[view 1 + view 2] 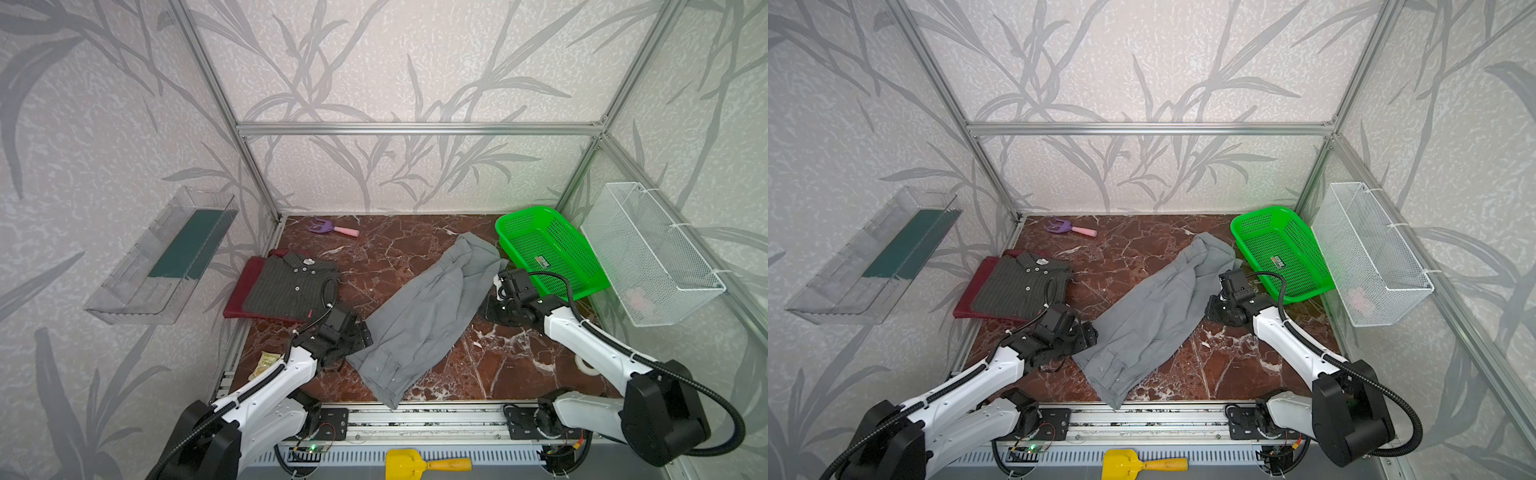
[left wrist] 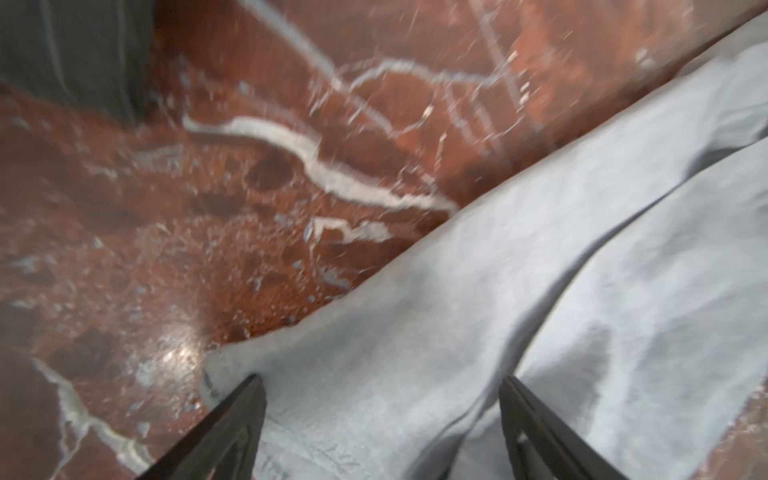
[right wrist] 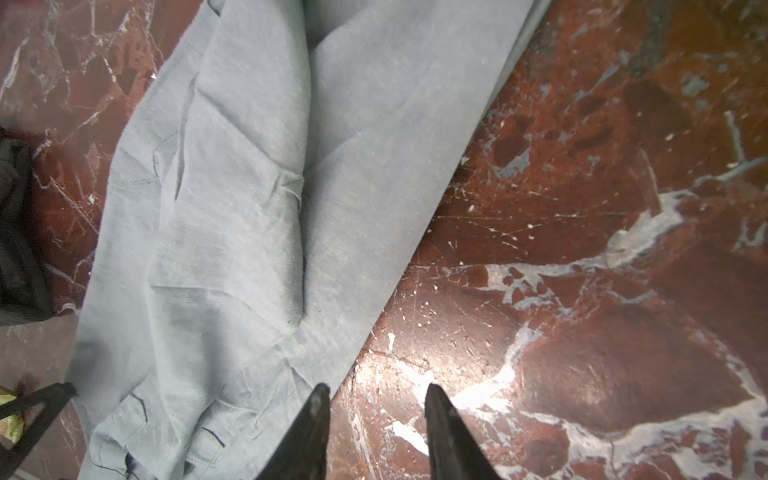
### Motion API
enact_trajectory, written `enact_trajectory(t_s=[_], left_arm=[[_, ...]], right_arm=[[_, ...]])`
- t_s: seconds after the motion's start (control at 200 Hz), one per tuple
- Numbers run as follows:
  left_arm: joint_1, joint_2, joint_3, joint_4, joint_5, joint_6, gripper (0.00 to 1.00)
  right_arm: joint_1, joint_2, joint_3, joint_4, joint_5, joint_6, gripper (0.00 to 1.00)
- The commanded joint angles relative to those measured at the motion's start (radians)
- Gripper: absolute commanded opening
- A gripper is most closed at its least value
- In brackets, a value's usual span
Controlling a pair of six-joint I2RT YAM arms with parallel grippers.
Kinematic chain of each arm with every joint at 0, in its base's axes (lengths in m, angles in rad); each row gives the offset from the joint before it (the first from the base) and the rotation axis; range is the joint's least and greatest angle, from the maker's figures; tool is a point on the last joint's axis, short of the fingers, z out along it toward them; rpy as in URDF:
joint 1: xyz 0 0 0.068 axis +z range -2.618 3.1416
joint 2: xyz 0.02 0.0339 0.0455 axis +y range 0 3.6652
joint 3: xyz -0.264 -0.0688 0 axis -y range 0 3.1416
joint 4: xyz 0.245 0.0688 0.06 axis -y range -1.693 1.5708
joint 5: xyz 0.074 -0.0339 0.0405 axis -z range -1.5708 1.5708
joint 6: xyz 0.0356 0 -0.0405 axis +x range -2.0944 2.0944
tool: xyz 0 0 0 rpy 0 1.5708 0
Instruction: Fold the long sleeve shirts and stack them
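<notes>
Looks 2 of 3 done: striped shirt [image 1: 291, 286] folded atop maroon shirt [image 1: 237, 291], just beyond left gripper [image 2: 380, 380]. Grey shirt [image 1: 419, 316] lies unfolded btwn grippers. Left jaws spread over its edge; right gripper [image 3: 378, 388] spread, empty, just beside it.

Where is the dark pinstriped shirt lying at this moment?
In both top views the dark pinstriped shirt lies folded at the left side of the table, on top of the maroon shirt, just beyond the left end effector.
</notes>
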Motion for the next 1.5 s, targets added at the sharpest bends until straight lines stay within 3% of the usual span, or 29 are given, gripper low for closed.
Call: enact_trajectory(t_s=[0.0, 0.125, 0.255, 0.545, 0.645, 0.805, 1.025, 1.11, 1.21, 1.38, 1.495], left_arm=[[0.005, 0.043, -0.026, 0.063, 0.047, -0.018, 0.86], [0.001, 0.087, -0.028, 0.075, 0.087, -0.031, 0.84], [-0.018, 0.072, -0.050, 0.084, 0.107, -0.066, 0.82], [-0.167, -0.061, -0.122, 0.051, 0.057, -0.235, 0.82], [-0.249, -0.099, -0.159, 0.073, 0.025, -0.330, 0.81], [-0.431, -0.118, -0.159, 0.095, -0.098, -0.475, 0.81], [-0.705, 0.067, -0.066, 0.197, -0.275, -0.616, 0.81], [-0.775, 0.148, -0.003, 0.201, -0.320, -0.628, 0.82], [-0.786, 0.161, 0.047, 0.160, -0.347, -0.594, 0.83], [-0.756, 0.044, 0.084, 0.086, -0.440, -0.447, 0.87], [-0.655, -0.029, 0.126, 0.021, -0.380, -0.328, 0.89]], right_arm=[[-0.017, 0.081, 0.070, 0.002, -0.006, 0.007, 0.40], [-0.039, 0.266, 0.184, 0.015, -0.082, 0.042, 0.42], [-0.049, 0.426, 0.288, 0.030, -0.054, 0.077, 0.42], [-0.053, 0.766, 0.581, -0.005, -0.034, 0.075, 0.41], [-0.045, 0.855, 0.708, -0.029, -0.045, 0.056, 0.41], [0.002, 1.017, 1.003, -0.168, -0.056, -0.075, 0.44], [0.029, 1.217, 1.401, -0.390, -0.112, -0.183, 0.44], [0.028, 1.245, 1.523, -0.487, -0.085, -0.225, 0.44], [0.031, 1.209, 1.585, -0.551, -0.065, -0.264, 0.45], [0.059, 1.009, 1.496, -0.534, -0.030, -0.305, 0.48], [0.110, 0.837, 1.348, -0.501, -0.016, -0.312, 0.52]])
